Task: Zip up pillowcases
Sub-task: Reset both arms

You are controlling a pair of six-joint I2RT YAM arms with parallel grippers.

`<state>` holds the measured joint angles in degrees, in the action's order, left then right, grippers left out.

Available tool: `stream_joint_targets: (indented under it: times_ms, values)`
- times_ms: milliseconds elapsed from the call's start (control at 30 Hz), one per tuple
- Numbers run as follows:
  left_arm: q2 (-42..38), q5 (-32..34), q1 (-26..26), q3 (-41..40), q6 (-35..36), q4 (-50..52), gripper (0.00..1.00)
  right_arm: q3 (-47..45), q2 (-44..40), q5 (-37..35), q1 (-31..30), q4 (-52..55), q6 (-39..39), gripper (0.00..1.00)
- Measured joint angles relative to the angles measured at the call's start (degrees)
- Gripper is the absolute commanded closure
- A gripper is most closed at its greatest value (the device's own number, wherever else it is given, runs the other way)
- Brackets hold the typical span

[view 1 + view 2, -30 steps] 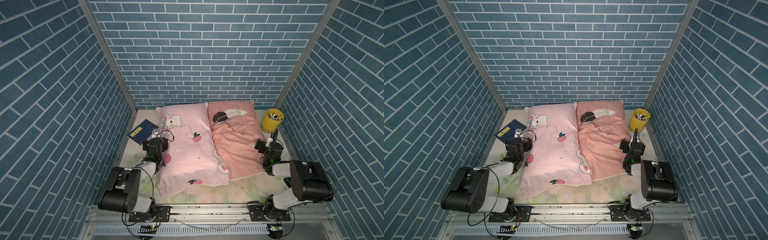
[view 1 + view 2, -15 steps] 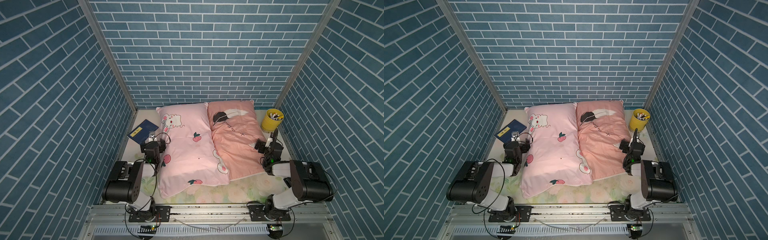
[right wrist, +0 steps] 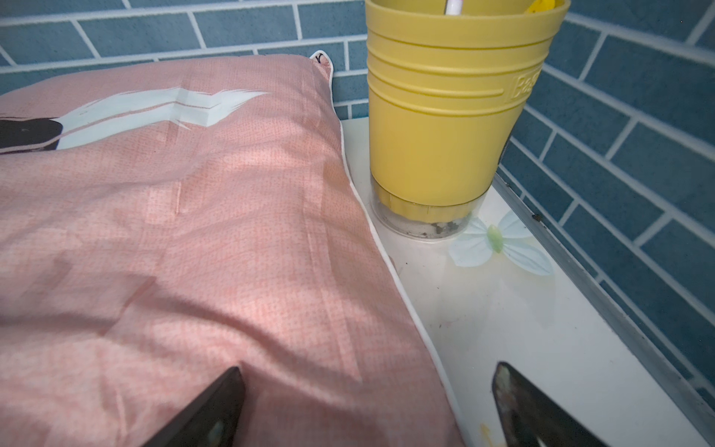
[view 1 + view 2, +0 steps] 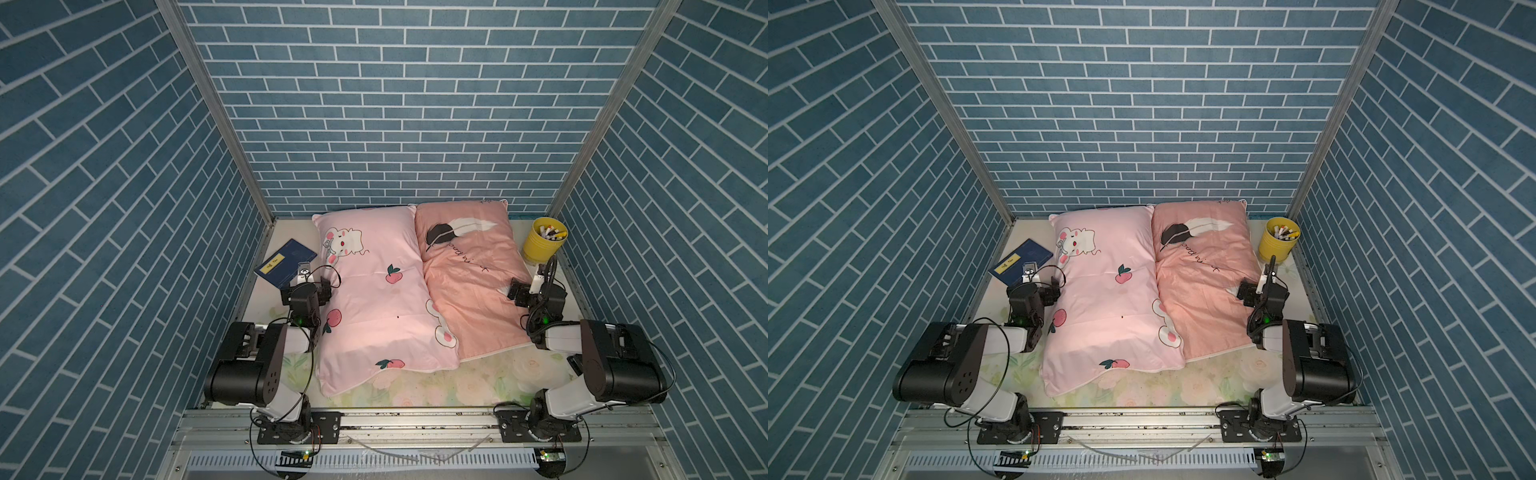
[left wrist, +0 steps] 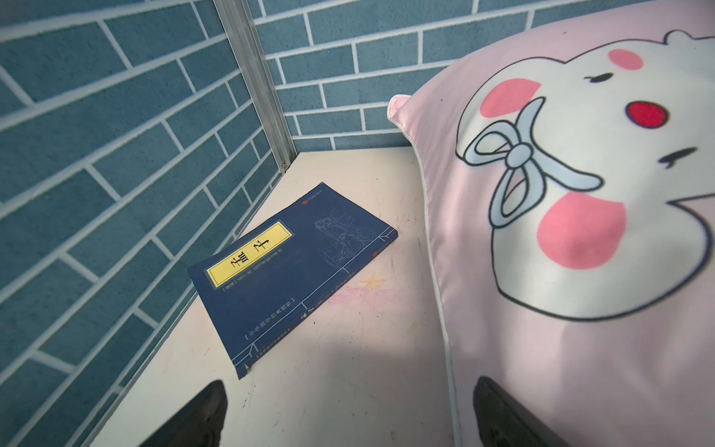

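Pillowcases [image 4: 374, 316] lie side by side just beside the yellow cup [image 4: 544, 243], the salmon one [image 4: 469, 286] nearer it. Our left gripper [image 5: 350, 387] (far side from the cup) and right gripper [image 3: 367, 369] gape empty, straddling outer seams [image 3: 381, 247]. With no zipper pull in sight, we risk pinching loose cloth. Only the left arm [image 4: 249, 365] has folded back since a second ago.

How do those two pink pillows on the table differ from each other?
The bunny pillow is pale pink with a cartoon bunny and peaches; the feather pillow is salmon with a black-and-white feather and script. The bunny pillow lies by the blue book, the feather pillow by the yellow cup. The bunny pillow looks plumper, the feather pillow more creased. Both are rectangular and lie side by side, touching.
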<state>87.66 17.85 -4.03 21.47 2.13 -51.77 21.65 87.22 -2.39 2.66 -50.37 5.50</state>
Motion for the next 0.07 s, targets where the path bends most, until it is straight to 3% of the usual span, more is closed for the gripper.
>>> stream_joint_targets:
  times_ms: [67]
  values:
    - [0.0,0.0,0.0,0.0,-0.02,-0.02,0.0,0.07,0.0,0.13,0.0,0.17,0.0,0.01]
